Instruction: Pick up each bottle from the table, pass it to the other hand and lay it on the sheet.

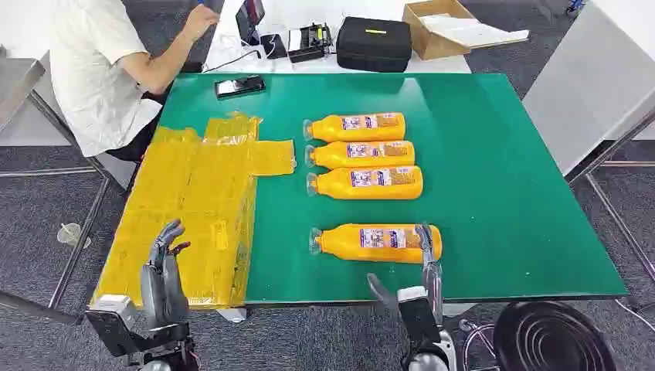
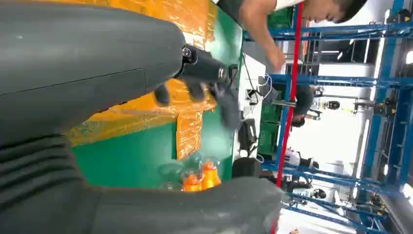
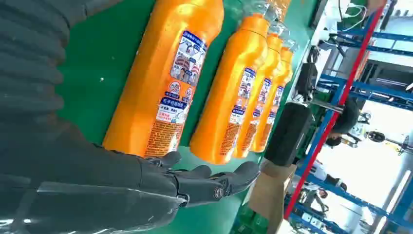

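Four orange bottles lie on their sides on the green table (image 1: 494, 193), caps pointing left. Three lie side by side at the back (image 1: 363, 154) (image 3: 234, 112). The fourth bottle (image 1: 376, 243) (image 3: 165, 78) lies alone nearer to me. My right hand (image 1: 426, 263) (image 3: 195, 183) is open at this bottle's base end, fingers stretched out over it without gripping it. My left hand (image 1: 166, 259) (image 2: 204, 83) hovers open and empty above the near part of the yellow sheet (image 1: 193, 201) (image 2: 146, 112), which covers the table's left side.
A person in a white shirt (image 1: 100, 69) sits at the far left corner. A phone (image 1: 239, 85) lies on the table's far edge. Behind stand a black case (image 1: 375, 44) and a cardboard box (image 1: 440, 27). A black round stool (image 1: 552, 336) is at my lower right.
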Robot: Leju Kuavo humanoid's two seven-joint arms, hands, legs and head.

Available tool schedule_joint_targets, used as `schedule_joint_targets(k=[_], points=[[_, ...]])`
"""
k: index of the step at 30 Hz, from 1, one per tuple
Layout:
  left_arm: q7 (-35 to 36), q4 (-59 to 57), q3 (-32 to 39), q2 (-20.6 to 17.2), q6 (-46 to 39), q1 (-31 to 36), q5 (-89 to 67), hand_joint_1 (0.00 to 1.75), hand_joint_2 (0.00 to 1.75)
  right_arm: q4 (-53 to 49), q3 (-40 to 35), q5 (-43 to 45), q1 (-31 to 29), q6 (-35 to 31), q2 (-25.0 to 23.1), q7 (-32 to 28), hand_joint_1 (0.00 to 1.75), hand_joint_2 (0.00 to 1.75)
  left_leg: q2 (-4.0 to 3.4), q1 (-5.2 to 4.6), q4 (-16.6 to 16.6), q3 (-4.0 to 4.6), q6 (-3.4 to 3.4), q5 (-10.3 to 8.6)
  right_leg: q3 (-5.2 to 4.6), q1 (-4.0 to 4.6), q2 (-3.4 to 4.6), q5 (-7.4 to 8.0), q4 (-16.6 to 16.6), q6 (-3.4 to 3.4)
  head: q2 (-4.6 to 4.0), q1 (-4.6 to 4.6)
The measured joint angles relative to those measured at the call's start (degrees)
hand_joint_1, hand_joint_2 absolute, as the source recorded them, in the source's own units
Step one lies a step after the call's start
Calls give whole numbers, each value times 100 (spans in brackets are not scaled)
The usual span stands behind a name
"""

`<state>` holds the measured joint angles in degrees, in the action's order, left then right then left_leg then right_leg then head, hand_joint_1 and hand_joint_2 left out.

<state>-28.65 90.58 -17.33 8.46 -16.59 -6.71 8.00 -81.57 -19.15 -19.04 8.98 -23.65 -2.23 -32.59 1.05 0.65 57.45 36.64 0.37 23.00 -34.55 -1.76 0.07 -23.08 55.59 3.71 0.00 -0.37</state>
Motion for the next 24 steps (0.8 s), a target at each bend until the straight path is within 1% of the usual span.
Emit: schedule_joint_targets(k=[24], points=[[55, -98, -77, 0, -103, 20, -122, 175, 175, 83, 0, 39, -4, 0, 0, -55, 0, 175, 0, 0, 0, 0, 0, 0, 1, 0, 0, 0, 0, 0, 0, 0]])
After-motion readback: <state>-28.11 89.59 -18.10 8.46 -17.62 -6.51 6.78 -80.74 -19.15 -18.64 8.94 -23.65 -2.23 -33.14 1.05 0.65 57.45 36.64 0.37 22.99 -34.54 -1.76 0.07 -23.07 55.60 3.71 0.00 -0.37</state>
